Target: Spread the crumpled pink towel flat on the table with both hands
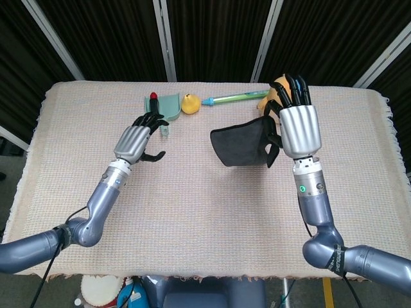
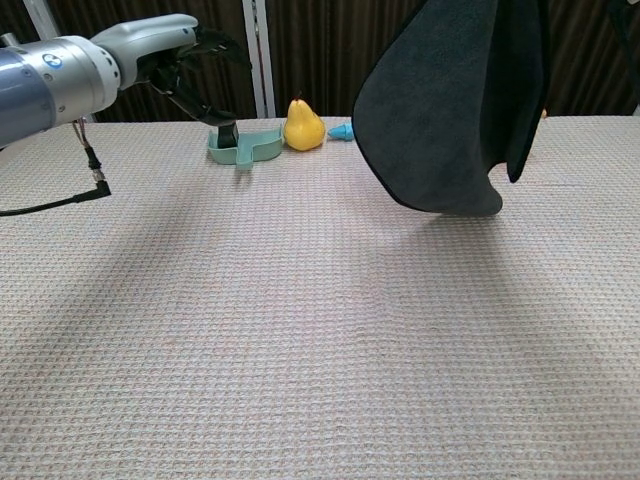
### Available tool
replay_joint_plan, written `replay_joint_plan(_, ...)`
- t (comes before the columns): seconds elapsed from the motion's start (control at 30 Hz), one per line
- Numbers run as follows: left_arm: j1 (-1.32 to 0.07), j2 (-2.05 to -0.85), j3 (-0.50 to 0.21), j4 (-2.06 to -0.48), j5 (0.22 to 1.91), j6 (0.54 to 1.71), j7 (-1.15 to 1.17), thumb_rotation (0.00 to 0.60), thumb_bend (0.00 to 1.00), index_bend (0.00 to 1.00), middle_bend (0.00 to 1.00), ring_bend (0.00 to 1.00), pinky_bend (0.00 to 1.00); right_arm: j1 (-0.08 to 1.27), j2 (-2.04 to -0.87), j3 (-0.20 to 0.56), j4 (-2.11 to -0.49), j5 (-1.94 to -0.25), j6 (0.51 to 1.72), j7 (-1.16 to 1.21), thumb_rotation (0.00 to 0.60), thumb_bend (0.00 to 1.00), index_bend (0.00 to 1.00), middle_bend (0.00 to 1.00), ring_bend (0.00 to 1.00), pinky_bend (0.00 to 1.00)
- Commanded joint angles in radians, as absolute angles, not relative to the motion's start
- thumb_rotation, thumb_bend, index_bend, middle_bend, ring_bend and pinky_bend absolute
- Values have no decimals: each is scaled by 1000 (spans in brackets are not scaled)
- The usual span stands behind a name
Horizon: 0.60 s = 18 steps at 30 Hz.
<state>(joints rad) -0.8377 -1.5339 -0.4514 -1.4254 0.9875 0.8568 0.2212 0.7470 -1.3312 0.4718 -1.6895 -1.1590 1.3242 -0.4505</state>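
The towel (image 1: 241, 146) looks dark grey here, not pink. It hangs in folds above the table's right centre, and in the chest view the towel (image 2: 450, 110) fills the upper right with its lower edge just above the tabletop. My right hand (image 1: 298, 125) is raised and grips the towel's upper right part, fingers pointing away from me. My left hand (image 1: 138, 140) hovers over the table left of the towel, fingers apart and lightly curved, holding nothing. In the chest view the left hand (image 2: 180, 62) shows at the upper left, a clear gap away from the cloth.
A teal dustpan (image 1: 162, 106) with a red-and-black item (image 1: 153, 98) lies at the back, just beyond my left hand. A yellow pear (image 1: 189, 103) and a blue-green stick (image 1: 234, 97) sit beside it. An orange toy (image 1: 277, 85) peeks out behind my right hand.
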Motion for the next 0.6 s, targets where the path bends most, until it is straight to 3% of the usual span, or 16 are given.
replay_joint_plan(0.03,-884,-1553,-469,-1397,937,823,246,600,203,196,90,14,97,738,-1320,467,-1705,-1162,1330,-444,600,575,614,235,61,36)
replay_joint_plan(0.6,-971,-1563,-464,-1440,836,837,271,600,199,208,92,14,97,725,-1253,468,-1841,-1183,1337,-418,600,576,614,235,62,36)
